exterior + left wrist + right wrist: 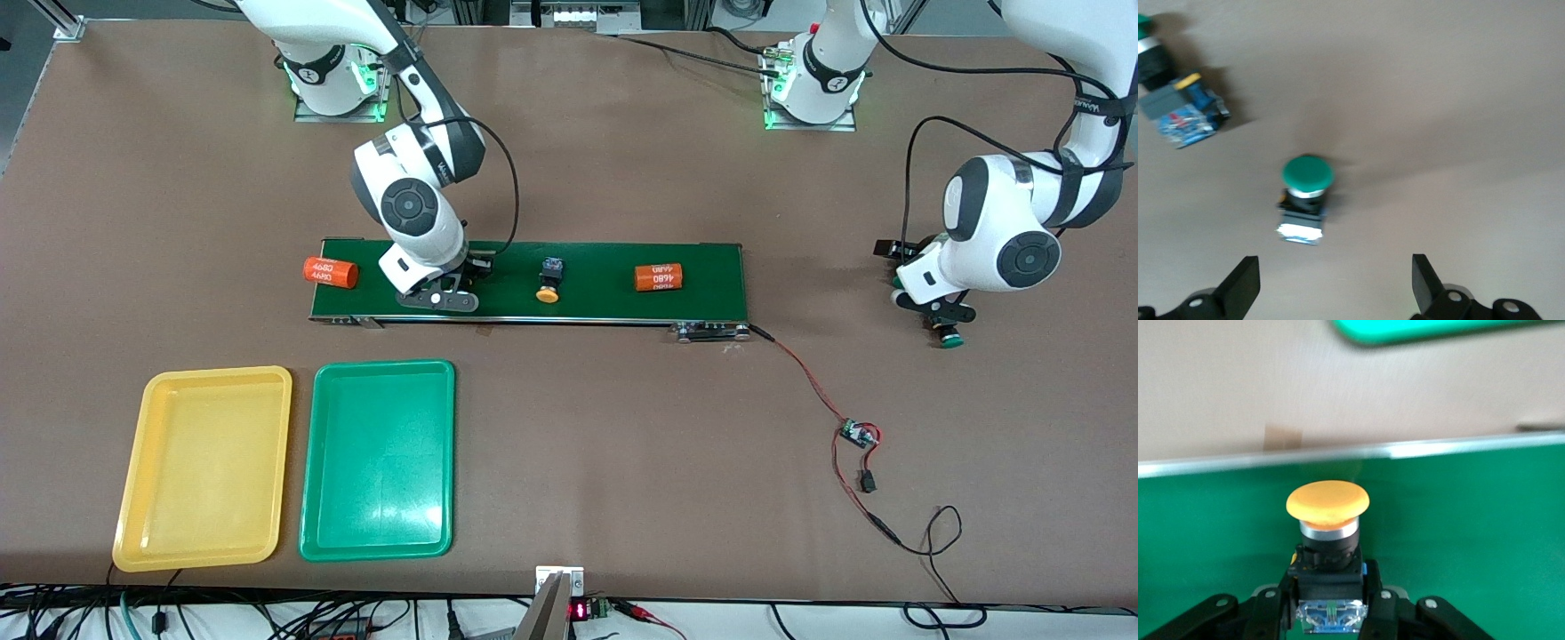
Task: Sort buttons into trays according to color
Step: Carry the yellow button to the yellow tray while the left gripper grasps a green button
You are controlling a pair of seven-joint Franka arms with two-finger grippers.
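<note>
Pinching a yellow-capped button (1328,540) by its dark body, our right gripper (1330,600) sits low on the conveyor belt (605,267); our left gripper (1336,283) hovers, fingers (1245,283) spread, over a green-capped button (1306,193) on the bench (622,444).

A conveyor belt (533,283) lies across the middle of the table (622,462), with two trays (204,467) side by side nearer the front camera, toward the right arm's end. On the belt, one cylinder (659,277) sits toward the left arm's end, another cylinder (331,272) overhangs the belt's end toward the right arm, and a button (550,280) lies between them. The right gripper (1331,613) is down on the belt between that button and the overhanging cylinder, clamped on a second button (1328,533). Off the belt, toward the left arm's end, the left gripper (1335,287) hangs spread over a third button (1305,197) on the table, a fourth button (1175,100) near it.
</note>
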